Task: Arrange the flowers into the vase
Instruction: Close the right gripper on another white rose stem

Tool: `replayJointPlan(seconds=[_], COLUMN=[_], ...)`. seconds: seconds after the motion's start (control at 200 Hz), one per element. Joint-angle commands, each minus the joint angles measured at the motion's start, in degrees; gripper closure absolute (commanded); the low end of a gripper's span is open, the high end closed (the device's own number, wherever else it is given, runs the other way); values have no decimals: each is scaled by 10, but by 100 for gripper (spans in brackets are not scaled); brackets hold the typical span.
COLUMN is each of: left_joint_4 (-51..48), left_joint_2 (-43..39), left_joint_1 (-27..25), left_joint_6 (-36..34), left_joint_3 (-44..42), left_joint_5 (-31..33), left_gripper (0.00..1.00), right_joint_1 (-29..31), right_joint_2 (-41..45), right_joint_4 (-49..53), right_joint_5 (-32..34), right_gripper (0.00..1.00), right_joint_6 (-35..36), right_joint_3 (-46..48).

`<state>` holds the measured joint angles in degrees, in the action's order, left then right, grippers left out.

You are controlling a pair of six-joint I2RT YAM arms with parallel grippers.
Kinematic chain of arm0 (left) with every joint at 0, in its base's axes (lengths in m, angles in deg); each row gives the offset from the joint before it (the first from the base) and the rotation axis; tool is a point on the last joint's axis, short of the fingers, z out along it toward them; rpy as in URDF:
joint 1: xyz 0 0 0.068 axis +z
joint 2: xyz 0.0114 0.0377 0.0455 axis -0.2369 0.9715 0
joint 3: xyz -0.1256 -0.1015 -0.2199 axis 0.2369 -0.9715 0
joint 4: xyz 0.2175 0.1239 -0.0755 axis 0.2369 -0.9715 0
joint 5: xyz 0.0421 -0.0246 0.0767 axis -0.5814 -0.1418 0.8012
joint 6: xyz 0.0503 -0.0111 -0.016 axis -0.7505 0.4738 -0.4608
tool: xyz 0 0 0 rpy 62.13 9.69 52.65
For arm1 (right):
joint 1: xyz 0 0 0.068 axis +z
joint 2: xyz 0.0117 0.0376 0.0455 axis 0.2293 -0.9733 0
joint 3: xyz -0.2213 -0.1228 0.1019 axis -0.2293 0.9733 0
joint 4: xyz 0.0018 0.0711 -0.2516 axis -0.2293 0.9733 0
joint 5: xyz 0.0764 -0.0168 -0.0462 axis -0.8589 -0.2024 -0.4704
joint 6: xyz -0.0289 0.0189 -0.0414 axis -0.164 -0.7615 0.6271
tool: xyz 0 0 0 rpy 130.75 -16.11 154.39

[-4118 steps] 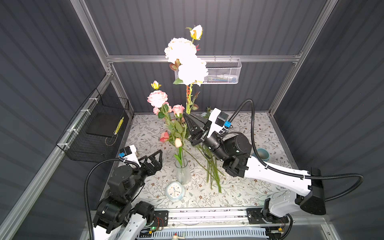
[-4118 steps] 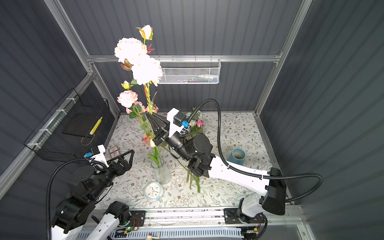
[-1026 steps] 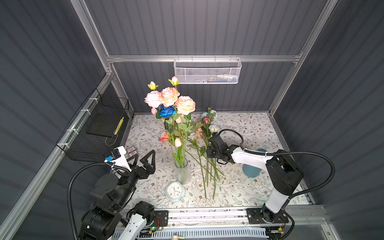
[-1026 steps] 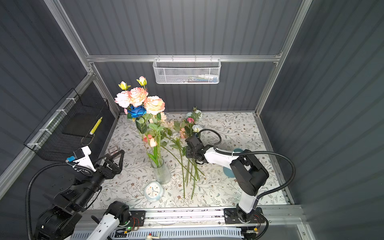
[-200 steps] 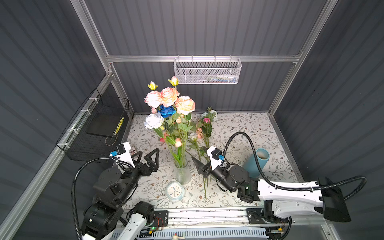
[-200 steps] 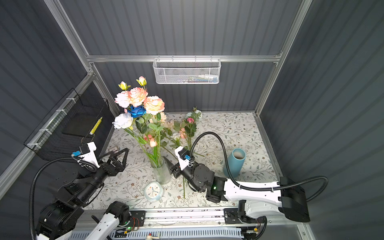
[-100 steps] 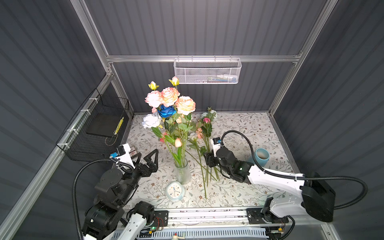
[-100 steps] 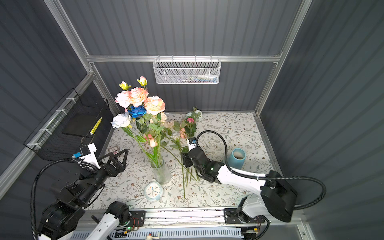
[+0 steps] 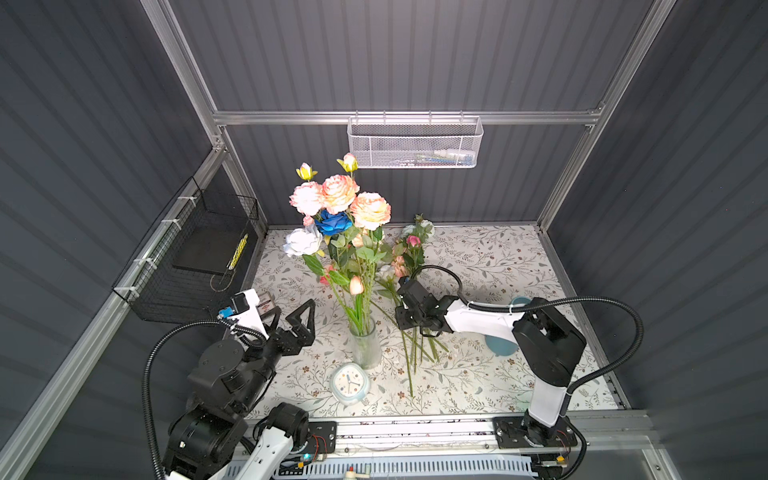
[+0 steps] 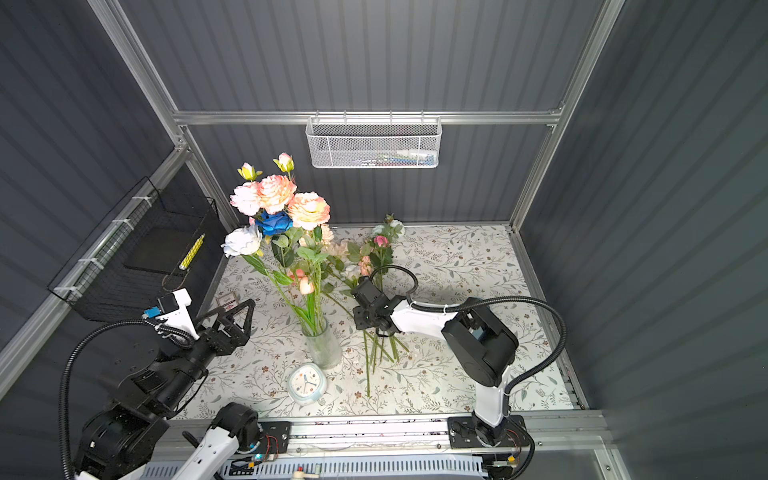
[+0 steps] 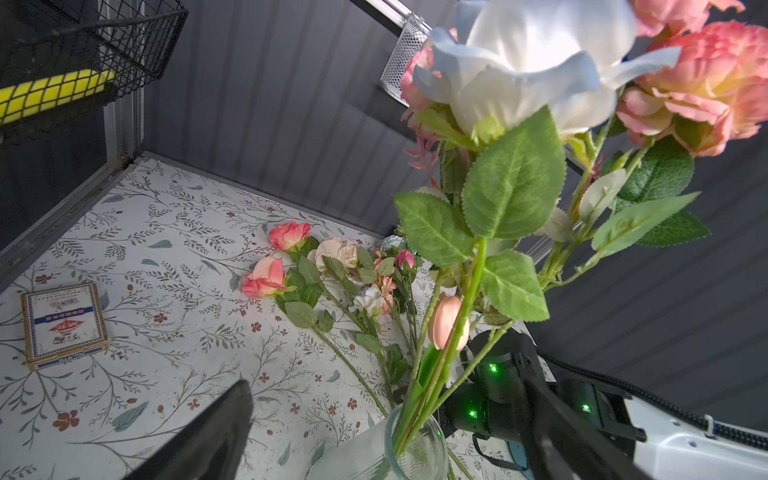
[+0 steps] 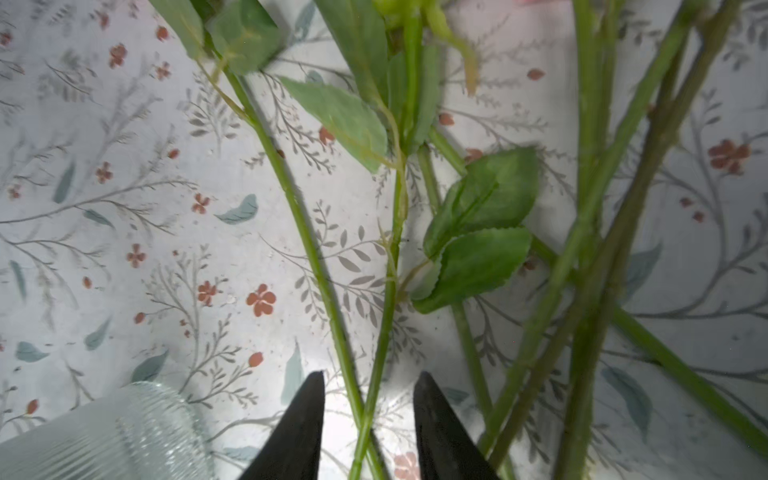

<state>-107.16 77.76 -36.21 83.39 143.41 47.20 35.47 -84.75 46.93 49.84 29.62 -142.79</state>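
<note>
A: Loose flowers?
B: Flat on my worktop beside the vase, stems front-to-back, blooms at the back. Right tool half-open astride two stems, not gripping; left tool wide open, empty.

Floral-print tablecloth — glass vase, small clock, loose flowers, blue cup, perhaps a card box
</note>
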Motion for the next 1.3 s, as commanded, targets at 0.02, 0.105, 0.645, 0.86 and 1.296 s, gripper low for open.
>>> replayJointPlan(seconds=[0.02,0.105,0.645,0.86,1.296], left_joint_4=[-11,-10,-12,-9,-9], left_joint_2=[-9,-9,-1,2,3], left_joint_1=[1,1,1,1,1], left_joint_6=[-6,-5,-6,-7,-7], left_joint_3=[11,12,19,22,27], left_joint_5=[5,5,5,3,5], left_gripper=[0,0,0,0,0], right_joint_1=[-1,-1,-6,-17,-35], right_joint_2=[-28,-42,-37,76,320], right_joint_4=[54,50,-22,-184,-272], right_joint_5=[22,22,-3,-22,55], right_gripper=[64,66,100,100,100], right_joint_6=[-3,0,16,21,29], right_joint_3=[-35,-43,-17,90,188])
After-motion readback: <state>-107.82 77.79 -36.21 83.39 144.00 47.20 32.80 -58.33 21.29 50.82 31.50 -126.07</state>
